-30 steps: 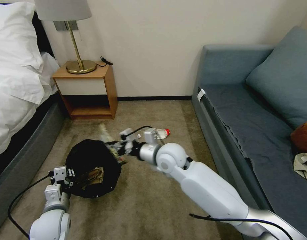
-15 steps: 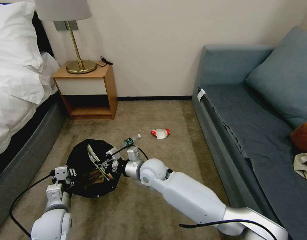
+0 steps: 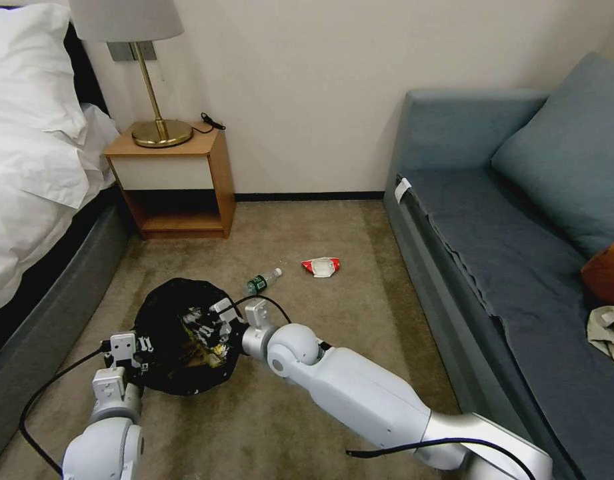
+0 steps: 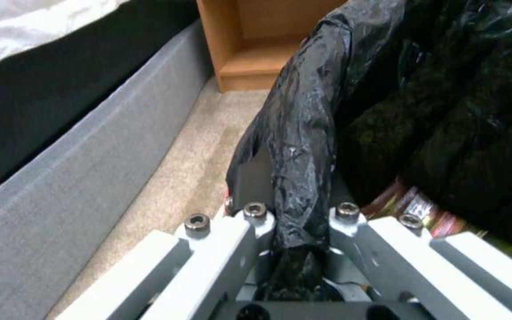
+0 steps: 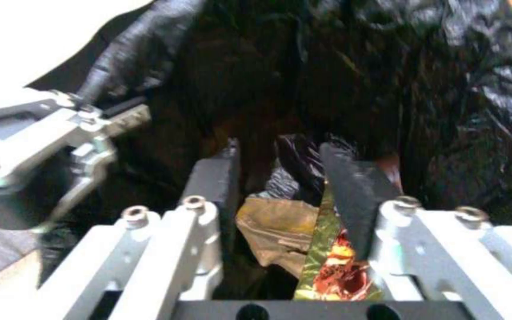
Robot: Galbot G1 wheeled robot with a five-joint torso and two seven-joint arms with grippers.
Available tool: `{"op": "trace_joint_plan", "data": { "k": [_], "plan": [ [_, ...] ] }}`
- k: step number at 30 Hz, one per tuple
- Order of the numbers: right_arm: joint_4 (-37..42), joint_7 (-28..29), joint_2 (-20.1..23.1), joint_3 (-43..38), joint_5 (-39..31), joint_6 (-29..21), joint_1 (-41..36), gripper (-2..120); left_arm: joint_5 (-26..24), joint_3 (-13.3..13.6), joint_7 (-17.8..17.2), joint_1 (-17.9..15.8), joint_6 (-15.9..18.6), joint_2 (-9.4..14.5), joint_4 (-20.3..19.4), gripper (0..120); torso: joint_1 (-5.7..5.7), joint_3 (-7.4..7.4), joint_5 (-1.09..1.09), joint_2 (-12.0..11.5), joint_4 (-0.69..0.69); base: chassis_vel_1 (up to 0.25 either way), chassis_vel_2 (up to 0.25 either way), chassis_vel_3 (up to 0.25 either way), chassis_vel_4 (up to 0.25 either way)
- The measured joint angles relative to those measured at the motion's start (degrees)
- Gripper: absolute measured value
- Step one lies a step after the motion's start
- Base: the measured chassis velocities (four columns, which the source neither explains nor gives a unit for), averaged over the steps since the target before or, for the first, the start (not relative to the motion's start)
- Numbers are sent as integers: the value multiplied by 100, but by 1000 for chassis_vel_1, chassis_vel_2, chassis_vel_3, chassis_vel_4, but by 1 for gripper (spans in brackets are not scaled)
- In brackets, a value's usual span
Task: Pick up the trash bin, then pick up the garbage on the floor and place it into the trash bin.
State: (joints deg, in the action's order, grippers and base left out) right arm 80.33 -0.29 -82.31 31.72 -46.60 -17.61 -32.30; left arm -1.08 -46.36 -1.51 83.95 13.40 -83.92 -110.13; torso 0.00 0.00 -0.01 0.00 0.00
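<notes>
We see the trash bin [image 3: 180,337] sitting low over the carpeted floor [image 3: 300,407], between the bed [image 3: 33,200] and the sofa [image 3: 520,267], its crinkled black bag [image 4: 303,133] folded over the rim. Inside it lie a crumpled tan paper [image 5: 274,226] and a yellow-brown snack wrapper [image 5: 333,266].

Our left gripper [image 3: 130,347] is at the left edge of the bin. In the left wrist view its fingers [image 4: 250,186] are pressed together on the bag-covered rim, pinching it.

Our right gripper [image 3: 210,327] reaches into the bin's mouth from the sofa side. In the right wrist view its fingers [image 5: 351,191] stand spread, with a clear gap between them. The snack wrapper lies against the inner face of one finger, and we cannot tell whether it is loose or caught there. The tan paper shows through the gap, deeper in the bin.

On the floor just beyond the bin lies the clear bottle [image 3: 262,281] with a green label, on its side. A little farther toward the sofa lies the red-and-white wrapper [image 3: 321,267], apart from the bottle.

Against the wall stands a wooden nightstand [image 3: 177,180] carrying a brass lamp [image 3: 147,80]. On the sofa seat, at the far right, rest a brown object [image 3: 607,270] and some beige clothing [image 3: 608,333].
</notes>
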Motion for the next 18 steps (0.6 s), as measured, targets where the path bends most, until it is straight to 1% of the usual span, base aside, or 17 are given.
{"op": "trace_joint_plan", "data": {
  "k": [2,3,5,6,7,8,11,12,13,14,16,18],
  "plan": [
    [118,72,6,16,6,10,-46,51,-4,0,-7,-1,-3,22,19,4,0,0,0,0,1,0,0,0,0],
    [118,72,6,16,6,10,-46,51,-4,0,-7,-1,-3,22,19,4,0,0,0,0,1,0,0,0,0],
    [211,170,7,-22,49,26,-93,61,-20,17,-15,3,-4,43,19,4,0,0,1,0,0,0,0,0,0],
    [211,170,7,-22,49,26,-93,61,-20,17,-15,3,-4,43,19,4,0,0,1,0,0,0,0,0,0],
    [240,209,7,-102,124,54,-110,67,-27,20,-16,2,-4,55,20,4,0,0,0,0,0,0,0,0,0],
    [240,209,7,-102,124,54,-110,67,-27,20,-16,2,-4,55,20,4,0,0,0,0,0,0,0,0,0],
    [285,326,40,-538,218,85,-116,84,-85,-45,-26,-8,-2,116,21,4,0,0,1,0,0,0,0,0,0],
    [285,326,40,-538,218,85,-116,84,-85,-45,-26,-8,-2,116,21,4,0,0,1,0,0,0,0,0,0],
    [322,377,85,-765,219,80,-107,90,-123,-93,-30,-5,10,139,12,4,0,0,1,0,0,0,0,0,0],
    [322,377,85,-765,219,80,-107,90,-123,-93,-30,-5,10,139,12,4,0,0,1,0,0,0,0,0,0],
    [397,482,194,-1175,217,39,-103,98,-218,-171,-32,5,38,165,-43,4,0,0,1,0,0,0,0,0,0],
    [421,509,236,-1292,217,27,-116,99,-241,-188,-32,9,44,165,-61,4,0,0,2,0,0,0,0,0,0]
  ]
}}
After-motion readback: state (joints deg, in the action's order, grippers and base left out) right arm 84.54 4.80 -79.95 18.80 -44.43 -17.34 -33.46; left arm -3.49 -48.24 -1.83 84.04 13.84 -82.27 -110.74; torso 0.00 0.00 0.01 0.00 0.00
